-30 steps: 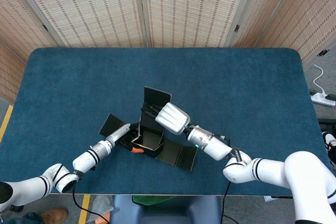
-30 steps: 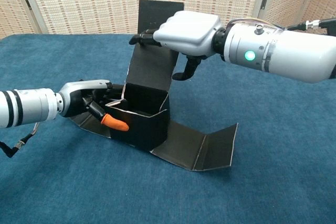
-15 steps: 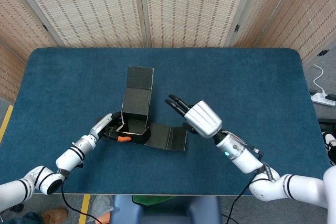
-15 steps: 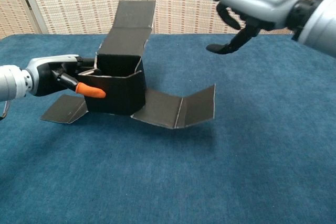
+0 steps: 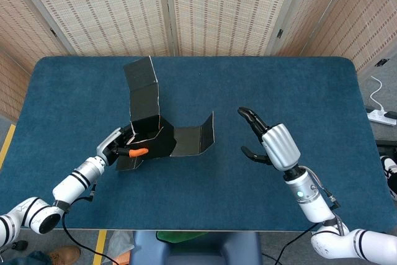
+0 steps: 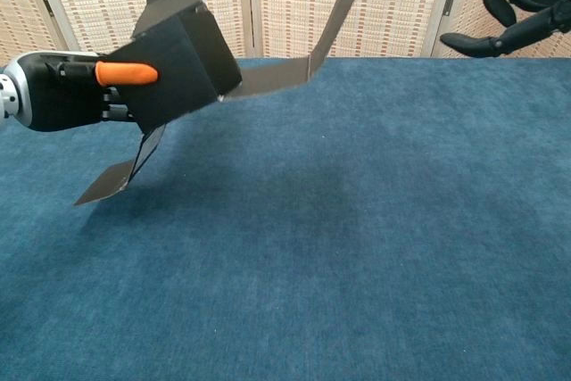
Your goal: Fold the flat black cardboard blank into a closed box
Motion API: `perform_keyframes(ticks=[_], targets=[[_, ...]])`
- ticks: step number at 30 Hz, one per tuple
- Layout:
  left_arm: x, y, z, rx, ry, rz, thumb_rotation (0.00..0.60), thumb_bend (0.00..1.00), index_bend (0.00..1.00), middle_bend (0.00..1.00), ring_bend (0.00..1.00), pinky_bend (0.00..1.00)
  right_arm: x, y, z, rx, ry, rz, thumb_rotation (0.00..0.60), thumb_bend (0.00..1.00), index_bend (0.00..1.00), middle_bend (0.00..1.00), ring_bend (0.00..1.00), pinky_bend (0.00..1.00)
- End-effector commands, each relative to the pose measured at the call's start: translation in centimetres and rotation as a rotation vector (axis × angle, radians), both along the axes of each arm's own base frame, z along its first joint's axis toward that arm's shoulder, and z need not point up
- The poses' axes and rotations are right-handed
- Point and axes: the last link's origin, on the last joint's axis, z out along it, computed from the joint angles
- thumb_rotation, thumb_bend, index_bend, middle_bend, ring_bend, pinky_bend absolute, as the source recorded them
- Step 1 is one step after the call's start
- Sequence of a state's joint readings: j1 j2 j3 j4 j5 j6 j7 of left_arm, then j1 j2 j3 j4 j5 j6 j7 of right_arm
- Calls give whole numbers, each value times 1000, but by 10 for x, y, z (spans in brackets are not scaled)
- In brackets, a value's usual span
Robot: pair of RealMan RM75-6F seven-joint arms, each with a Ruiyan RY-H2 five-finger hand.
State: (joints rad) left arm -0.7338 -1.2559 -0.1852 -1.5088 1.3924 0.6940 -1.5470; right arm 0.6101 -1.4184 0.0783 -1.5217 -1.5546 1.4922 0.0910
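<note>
Lifted now by gripping left hand, half-folded box tilts; right hand spread.

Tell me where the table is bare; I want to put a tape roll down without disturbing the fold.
Bare cloth lies on the table right of the box, up to the right hand, and along the far edge by the screens. It is crowded at left, where the left hand holds the box with flaps spread.
</note>
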Motion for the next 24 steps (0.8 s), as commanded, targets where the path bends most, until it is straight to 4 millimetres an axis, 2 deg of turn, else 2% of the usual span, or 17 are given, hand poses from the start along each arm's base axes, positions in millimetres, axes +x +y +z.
perform_keyframes(ticks=[1, 4, 10, 19, 24], targets=[[14, -3, 7, -57, -89, 23, 600, 186, 310, 309, 463, 540, 17, -5, -10, -4, -64, 29, 600, 66, 0, 124, 735, 1000], [18, -5, 9, -79, -124, 30, 600, 187, 308, 310, 463, 540, 35, -10, -22, -8, -93, 58, 600, 23, 0, 131, 735, 1000], [21, -6, 16, -103, -168, 41, 600, 186, 304, 309, 463, 539, 66, -21, -41, -30, -135, 97, 600, 4, 0, 133, 735, 1000], [16, -11, 16, -115, -150, -8, 600, 185, 300, 305, 463, 539, 109, -32, -47, -146, -144, 194, 600, 5, 0, 135, 735, 1000], [11, -10, 16, -102, -115, -52, 600, 185, 300, 304, 463, 537, 121, -34, -49, -167, -128, 223, 600, 5, 0, 130, 735, 1000]])
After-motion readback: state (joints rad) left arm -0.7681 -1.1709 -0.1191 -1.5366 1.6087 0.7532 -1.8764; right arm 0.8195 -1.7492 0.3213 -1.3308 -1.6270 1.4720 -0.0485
